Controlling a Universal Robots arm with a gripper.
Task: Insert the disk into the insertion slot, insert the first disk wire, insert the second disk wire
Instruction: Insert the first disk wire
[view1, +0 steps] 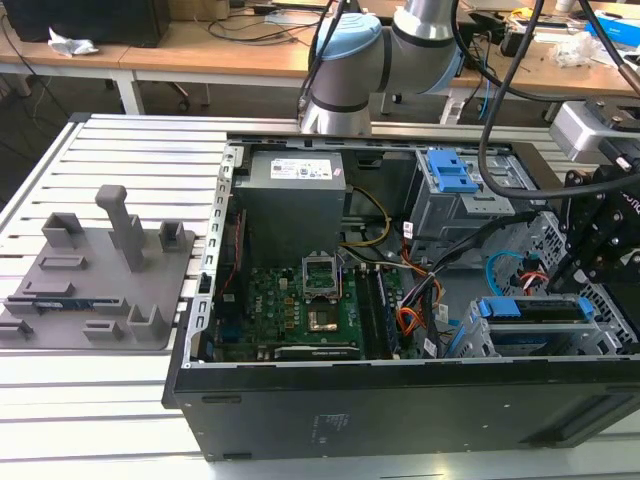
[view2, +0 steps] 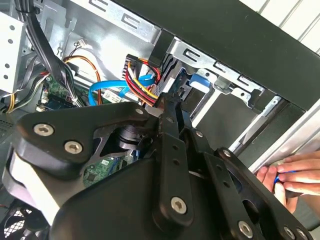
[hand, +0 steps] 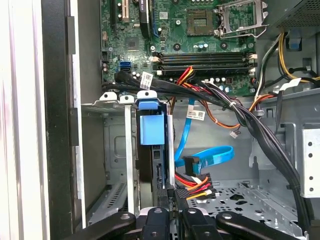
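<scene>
The disk (view1: 532, 310), silver-grey in a bright blue carrier, sits inside the insertion slot (view1: 468, 342), the low grey cage at the case's front on the exterior view's right. In the first wrist view its blue carrier tab (hand: 150, 129) stands in the cage (hand: 129, 165). My gripper (view1: 578, 282) hangs over the disk's rear end. In both wrist views the fingers (view2: 172, 150) meet on the black plug of a red-yellow-black disk wire (hand: 194, 183) (view2: 143, 75), right beside the disk's edge. A blue flat disk wire (hand: 214, 155) (view2: 106, 88) loops beside it.
A taller grey cage with a blue tab (view1: 450, 175) stands behind. The motherboard (view1: 300, 305) and power supply (view1: 295, 195) occupy the case's middle. Thick black cables (hand: 250, 127) cross nearby. A person's hand (view2: 295, 177) holds something blue by the case wall. A grey fixture (view1: 100, 270) lies outside.
</scene>
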